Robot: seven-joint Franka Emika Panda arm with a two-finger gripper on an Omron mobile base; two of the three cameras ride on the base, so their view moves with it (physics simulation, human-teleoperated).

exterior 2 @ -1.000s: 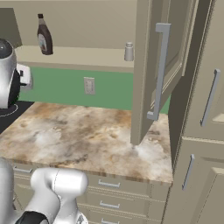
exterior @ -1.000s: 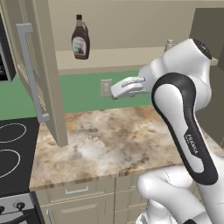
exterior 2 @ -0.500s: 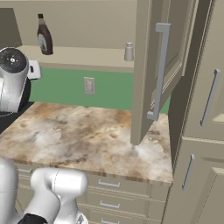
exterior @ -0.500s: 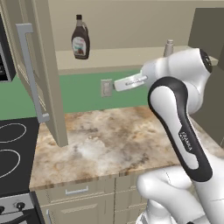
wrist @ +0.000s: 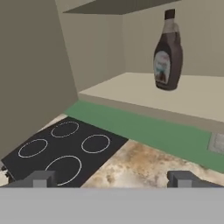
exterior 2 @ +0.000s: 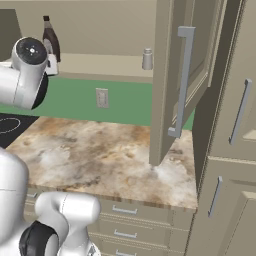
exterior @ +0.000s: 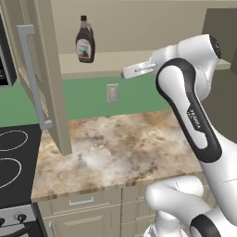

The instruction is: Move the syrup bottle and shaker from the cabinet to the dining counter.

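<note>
The syrup bottle (exterior: pixel 84 40) stands upright on the cabinet shelf (exterior: pixel 115 62), near the shelf's left end and back from its front edge. Its white label carries red and teal marks; the writing is too small to read. The shaker (exterior 2: pixel 147 59) stands upright on the same shelf, near its right end, beside the open door (exterior 2: pixel 170 75). The gripper (wrist: pixel 112 179) hangs level with the shelf's front edge, well apart from the bottle, jaws fully spread and empty. The arm's dark link bears white lettering, illegible here.
</note>
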